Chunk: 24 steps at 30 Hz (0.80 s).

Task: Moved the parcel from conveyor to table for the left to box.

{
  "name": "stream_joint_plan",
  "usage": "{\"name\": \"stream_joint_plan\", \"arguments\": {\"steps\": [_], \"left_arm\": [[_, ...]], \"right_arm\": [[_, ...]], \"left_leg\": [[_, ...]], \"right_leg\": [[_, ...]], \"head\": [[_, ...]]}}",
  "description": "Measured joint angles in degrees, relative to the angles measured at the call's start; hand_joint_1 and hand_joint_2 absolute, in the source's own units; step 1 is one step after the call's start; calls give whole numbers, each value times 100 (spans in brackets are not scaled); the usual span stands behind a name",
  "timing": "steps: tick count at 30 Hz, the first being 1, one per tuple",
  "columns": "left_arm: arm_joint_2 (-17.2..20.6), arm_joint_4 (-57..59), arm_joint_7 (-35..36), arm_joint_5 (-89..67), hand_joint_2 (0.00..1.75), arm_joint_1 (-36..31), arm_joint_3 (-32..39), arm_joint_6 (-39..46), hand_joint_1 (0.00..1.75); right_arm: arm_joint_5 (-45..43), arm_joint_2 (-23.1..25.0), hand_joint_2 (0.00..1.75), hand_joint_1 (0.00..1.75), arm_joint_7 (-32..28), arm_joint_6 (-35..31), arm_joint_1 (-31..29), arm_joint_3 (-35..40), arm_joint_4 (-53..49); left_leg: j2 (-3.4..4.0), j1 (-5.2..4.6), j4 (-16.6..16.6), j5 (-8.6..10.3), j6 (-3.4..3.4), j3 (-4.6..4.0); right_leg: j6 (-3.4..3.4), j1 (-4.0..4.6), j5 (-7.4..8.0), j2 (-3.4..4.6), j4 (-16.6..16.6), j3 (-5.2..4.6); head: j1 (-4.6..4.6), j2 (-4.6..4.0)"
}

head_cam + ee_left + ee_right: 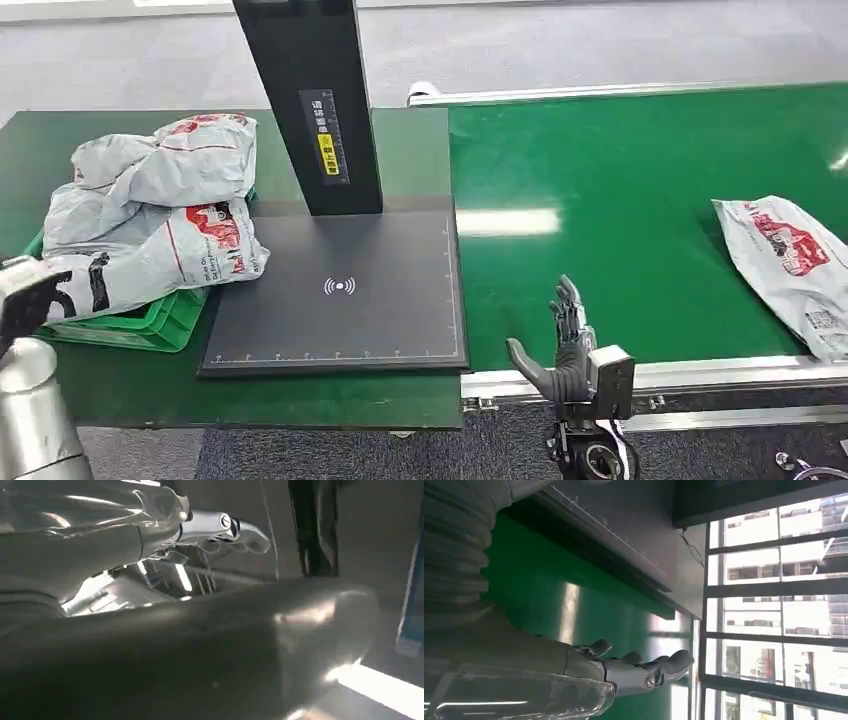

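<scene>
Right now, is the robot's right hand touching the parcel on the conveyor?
Apart. The head view shows the right hand open near the belt's front edge, with bare green conveyor between it and the parcel.

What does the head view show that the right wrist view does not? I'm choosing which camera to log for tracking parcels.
Head view alone: the parcel lying on the green conveyor belt at the far right, the heap of parcels on the green crate, the black scanner column, and the left hand beside the heap.

Right wrist view alone: large windows with buildings outside.

Both: the right hand, open with fingers apart and holding nothing, over the green belt, and the black scanning pad.
</scene>
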Motion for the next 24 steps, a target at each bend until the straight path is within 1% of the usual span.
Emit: {"name": "stream_joint_plan", "arguments": {"steps": [2,3,5,8,12,15,20,24], "left_arm": [[-41,-126,48,891,175,79,-372,-97,0],[-46,-126,153,1133,175,138,-663,-324,0],[-50,-174,398,1476,175,313,-1341,-1033,0],[-78,-222,448,1904,175,654,-2252,-1877,0],[-181,-201,666,2752,175,1051,-3024,-3609,0],[-315,124,917,2989,175,1157,-3455,-4403,0],[-608,1176,1314,3233,175,1165,-3899,-4920,0],[-806,1926,1340,3149,175,1201,-4200,-4883,0]], "right_arm": [[-31,-4,175,0,-48,-42,9,-4,-18],[-35,-13,175,0,-55,-48,24,-9,-70],[7,-33,175,0,-74,-41,45,-15,-225],[124,-48,175,0,-120,-28,49,-17,-448],[258,-50,175,0,-151,-26,97,41,-802],[389,-48,175,0,-149,-37,128,151,-1060],[505,-52,175,0,-146,-37,252,361,-1430],[548,-72,175,0,-142,-20,387,503,-1648]], "left_leg": [[-7,1,1,0,0,4],[-13,2,1,0,0,3],[-17,1,-1,0,0,1],[3,-1,-1,-3,4,2],[-6,-8,1,-7,10,0],[-10,-8,1,-9,12,-1],[-10,-8,1,-9,12,0],[-8,-8,1,-10,13,-2]], "right_leg": [[0,0,-2,-15,-1,2],[0,1,-4,-23,-1,4],[1,1,-4,-25,0,12],[3,-1,-1,-12,0,10],[10,-8,-6,-16,-2,7],[10,-8,-7,-17,-2,7],[10,-7,-7,-18,-2,7],[11,-7,-7,-17,-2,7]], "head": [[-2,-2],[2,0],[4,-2],[0,-2],[0,-2],[0,-2],[0,-2],[0,-2]]}}
